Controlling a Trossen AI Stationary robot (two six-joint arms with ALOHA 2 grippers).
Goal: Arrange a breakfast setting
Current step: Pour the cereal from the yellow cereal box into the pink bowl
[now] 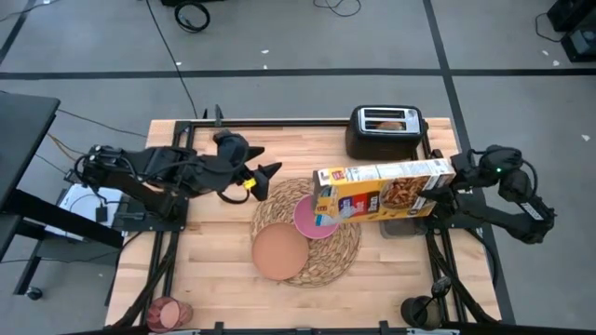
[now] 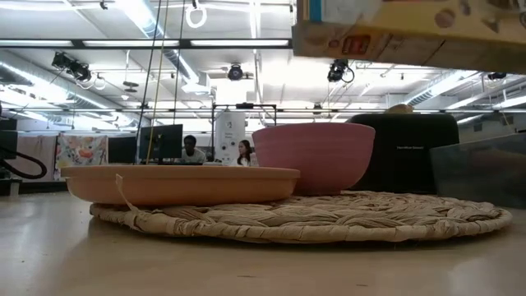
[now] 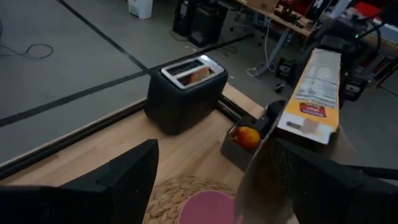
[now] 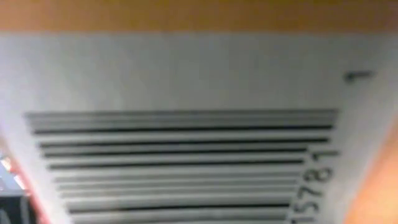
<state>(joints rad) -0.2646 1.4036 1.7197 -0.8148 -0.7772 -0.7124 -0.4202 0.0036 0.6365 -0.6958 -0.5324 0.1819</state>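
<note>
A round woven placemat (image 1: 321, 265) lies mid-table. On it sit a tan-brown plate (image 1: 279, 251) and a small pink bowl (image 1: 310, 219). My right gripper (image 1: 453, 180) is shut on a yellow cereal box (image 1: 382, 191), which lies about level in the air with its far end over the bowl. My left gripper (image 1: 261, 163) is open and empty, above the table just left of the placemat's far edge. A red apple (image 3: 247, 137) lies in a dark bin. A toast slice (image 3: 194, 73) stands in the toaster. A pinkish tumbler (image 1: 169, 314) stands near left. The spoon stands in a dark cup near right. My right gripper holds the cereal box by its end toward the table's right (image 1: 443, 177), coming level from the right. The fingers are hidden by the box, whose barcode panel (image 4: 186, 155) fills the wrist view. The box is lifted clear, lying on its side above the bowl.
A black toaster (image 1: 385, 130) stands at the far edge, right of centre. A dark bin (image 1: 405, 223) sits right of the placemat, under the box. In the low view, people sit in the room behind the table.
</note>
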